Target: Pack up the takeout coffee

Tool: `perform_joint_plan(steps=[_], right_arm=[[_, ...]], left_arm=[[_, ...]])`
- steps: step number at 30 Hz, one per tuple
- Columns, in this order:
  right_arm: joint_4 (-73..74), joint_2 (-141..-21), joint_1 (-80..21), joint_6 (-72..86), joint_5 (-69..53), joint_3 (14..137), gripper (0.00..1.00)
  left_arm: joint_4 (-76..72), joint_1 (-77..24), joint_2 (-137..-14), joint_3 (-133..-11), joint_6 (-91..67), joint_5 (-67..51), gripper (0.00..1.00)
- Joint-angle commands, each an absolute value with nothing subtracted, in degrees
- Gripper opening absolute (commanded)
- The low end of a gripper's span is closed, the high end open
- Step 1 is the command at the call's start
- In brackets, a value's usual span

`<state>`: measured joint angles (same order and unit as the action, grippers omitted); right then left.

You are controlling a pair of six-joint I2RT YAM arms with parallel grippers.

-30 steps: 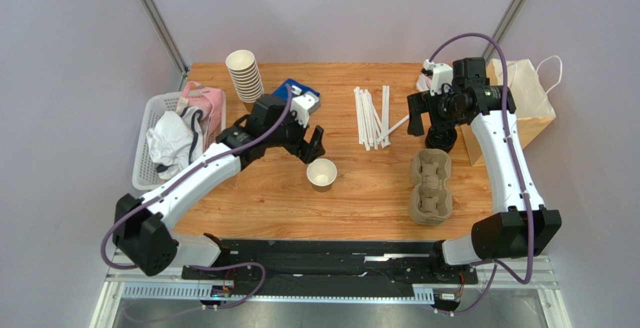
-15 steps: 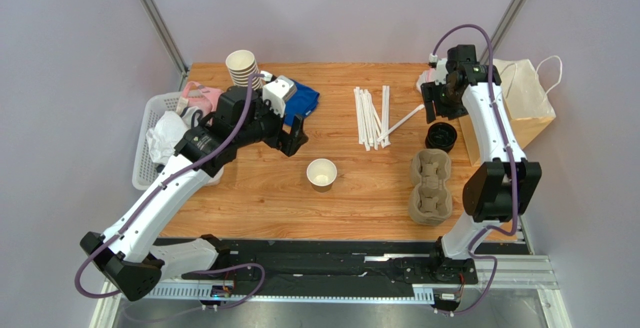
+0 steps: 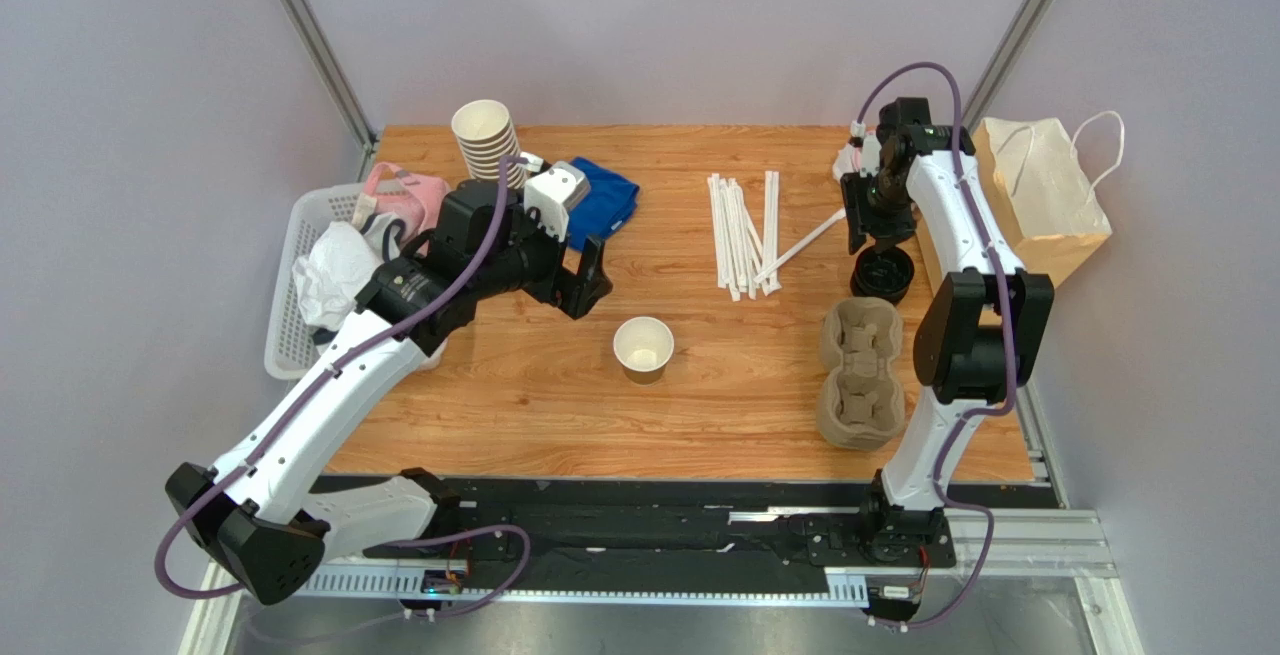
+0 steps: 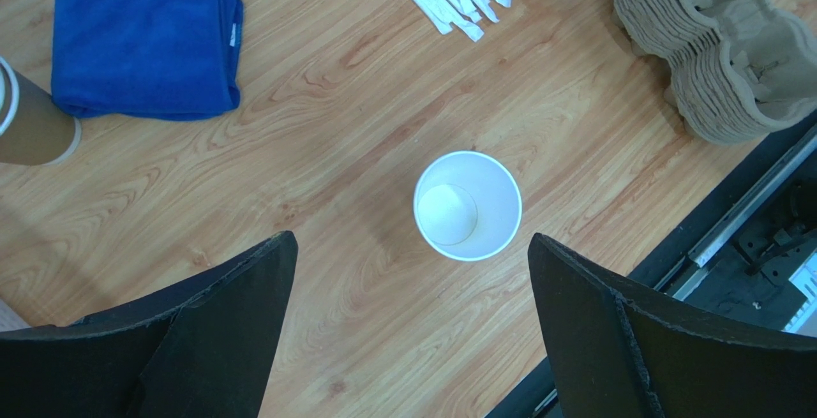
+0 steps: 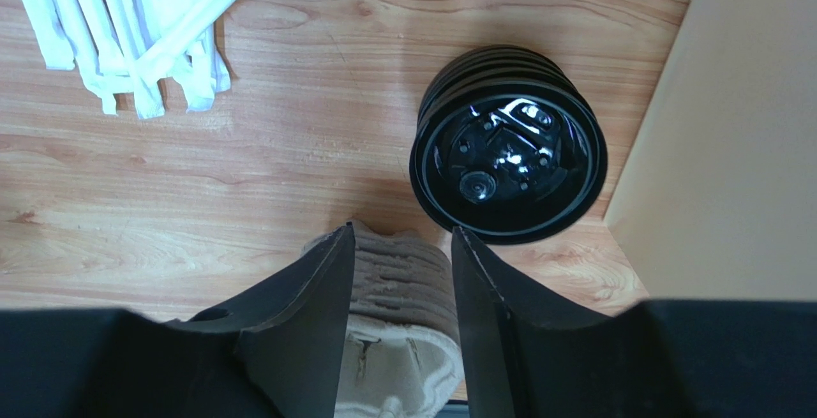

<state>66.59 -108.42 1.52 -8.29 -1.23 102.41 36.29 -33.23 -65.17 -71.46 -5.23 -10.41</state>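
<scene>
A single paper cup (image 3: 643, 343), brown outside and white inside, stands upright and lidless mid-table. No lidded takeout coffee is in view. My left gripper (image 3: 586, 273) hovers up and to the left of the cup, open wide and empty. In the left wrist view the cup (image 4: 467, 205) sits just ahead of that gripper (image 4: 410, 238). A stack of black lids (image 3: 882, 273) rests at the right. My right gripper (image 3: 876, 220) hangs over it, jaws about half apart with nothing between them. The right wrist view shows the lids (image 5: 508, 145) ahead of this gripper (image 5: 403, 231).
A stack of pulp cup carriers (image 3: 861, 370) lies near the lids. Wrapped straws (image 3: 744, 232) lie at the back centre. A kraft paper bag (image 3: 1037, 198) stands at the right edge. At the left are stacked cups (image 3: 490, 153), a blue cloth (image 3: 604, 193) and a white basket (image 3: 301, 288).
The left gripper has drawn back up and left, away from the cup. The right arm has swung so its gripper sits over the lids, and its jaws have narrowed.
</scene>
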Motion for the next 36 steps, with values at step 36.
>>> perform_joint_plan(steps=[36], right_arm=[[61.35, -117.34, 1.41, -6.15, 3.6, 100.9, 0.15]], left_arm=[[31.38, -31.9, -66.18, -70.14, -6.68, -12.3, 0.99]])
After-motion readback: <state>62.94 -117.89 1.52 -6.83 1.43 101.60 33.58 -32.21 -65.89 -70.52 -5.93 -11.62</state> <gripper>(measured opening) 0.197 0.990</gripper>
